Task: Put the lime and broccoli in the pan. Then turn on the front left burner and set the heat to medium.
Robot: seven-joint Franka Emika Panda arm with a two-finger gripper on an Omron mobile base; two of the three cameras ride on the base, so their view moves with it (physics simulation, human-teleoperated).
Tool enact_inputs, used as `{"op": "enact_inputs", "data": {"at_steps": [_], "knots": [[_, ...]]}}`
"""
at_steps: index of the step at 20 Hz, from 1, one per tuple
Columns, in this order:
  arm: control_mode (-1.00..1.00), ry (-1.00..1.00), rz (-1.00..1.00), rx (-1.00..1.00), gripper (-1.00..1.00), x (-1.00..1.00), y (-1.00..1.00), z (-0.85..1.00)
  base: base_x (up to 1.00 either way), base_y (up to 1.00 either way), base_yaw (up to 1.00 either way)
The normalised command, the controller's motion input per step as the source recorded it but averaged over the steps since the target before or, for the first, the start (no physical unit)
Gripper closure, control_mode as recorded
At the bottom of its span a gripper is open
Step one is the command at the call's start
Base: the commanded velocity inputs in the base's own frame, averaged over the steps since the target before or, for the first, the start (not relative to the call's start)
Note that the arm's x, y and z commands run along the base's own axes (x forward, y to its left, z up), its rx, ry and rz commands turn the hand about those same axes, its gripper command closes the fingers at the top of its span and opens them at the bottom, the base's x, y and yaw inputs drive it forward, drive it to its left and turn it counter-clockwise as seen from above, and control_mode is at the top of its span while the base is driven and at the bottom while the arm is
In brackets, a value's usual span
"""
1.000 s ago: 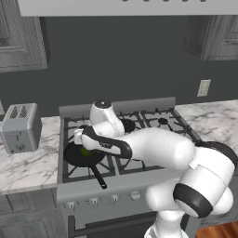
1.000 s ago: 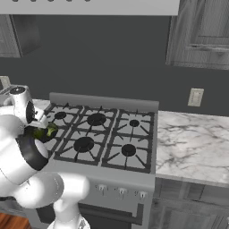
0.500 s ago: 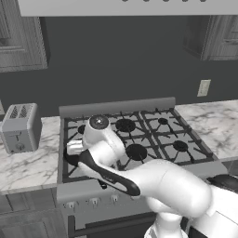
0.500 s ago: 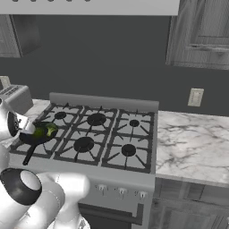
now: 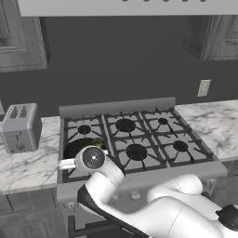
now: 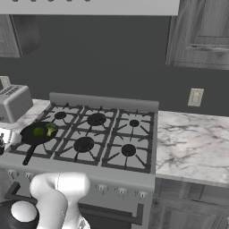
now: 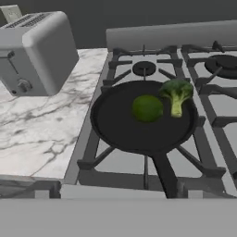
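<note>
The lime (image 7: 147,108) and the broccoli (image 7: 176,95) lie side by side in the black pan (image 7: 120,129) on the stove's front left burner grate, the handle pointing toward the stove's front edge. A toaster (image 7: 34,52) stands on the marble counter (image 7: 41,134) beside the stove. The claw's jaws stand wide apart, holding nothing.

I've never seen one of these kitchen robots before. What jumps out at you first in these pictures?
Two bright green things in a black pan on the stove's front left burner: a round lime near the middle and a broccoli floret beside it, toward the back rim. Next, the bulky white robot arm curling low in front of the stove. A silver toaster stands on the marble counter left of the stove.
</note>
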Motion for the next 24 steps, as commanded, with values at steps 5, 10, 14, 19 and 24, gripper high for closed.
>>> {"op": "enact_inputs", "data": {"at_steps": [5, 10, 14, 19, 24], "knots": [[-1.0, -0.28, 0.01, 0.0, -1.0, -0.37, 0.14, -0.09, 0.0, 0.0, 0.0], [-1.0, -0.21, 0.0, 0.0, -1.0, -0.31, 0.15, -0.17, 0.0, 0.0, 0.0], [-1.0, -0.19, 0.0, 0.0, -1.0, -0.25, 0.11, -0.17, 0.0, 0.0, 0.0], [-1.0, -0.14, 0.0, 0.0, -1.0, -0.23, 0.02, -0.27, 0.0, 0.0, 0.0], [-1.0, -0.04, 0.0, 0.0, -1.0, -0.04, 0.13, -0.4, 0.0, 0.0, 0.0]]}}
